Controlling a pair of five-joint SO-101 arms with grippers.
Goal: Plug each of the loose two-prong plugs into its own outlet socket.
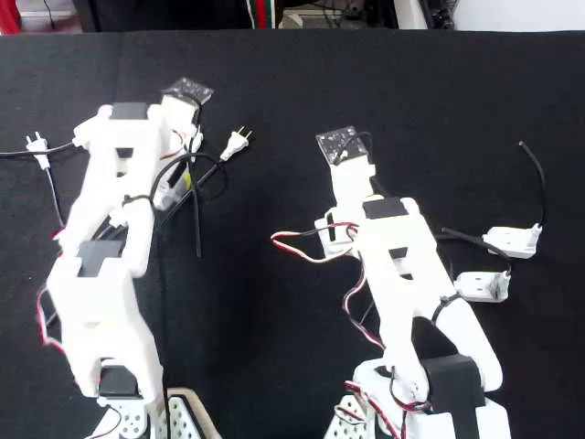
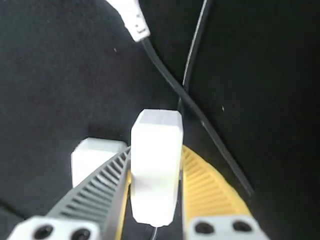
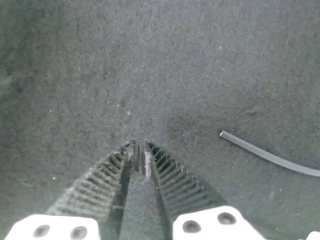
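My left gripper (image 2: 156, 152) is shut on a white outlet block (image 2: 155, 175), held upright between the grey and yellow fingers just above the black cloth. A second white block (image 2: 92, 157) lies right beside it. In the high view this gripper (image 1: 176, 187) sits under the left arm's wrist. A loose white two-prong plug (image 1: 236, 142) on a black cable lies just beyond it, and its body (image 2: 131, 17) shows in the left wrist view too. Another loose plug (image 1: 37, 146) lies at the far left. My right gripper (image 3: 140, 147) is shut on nothing, low over bare cloth.
Two white outlet sockets (image 1: 512, 240) (image 1: 482, 286) lie to the right of the right arm. A loose black cable end (image 3: 222, 134) rests near the right gripper. Black cables (image 1: 196, 215) loop under the left arm.
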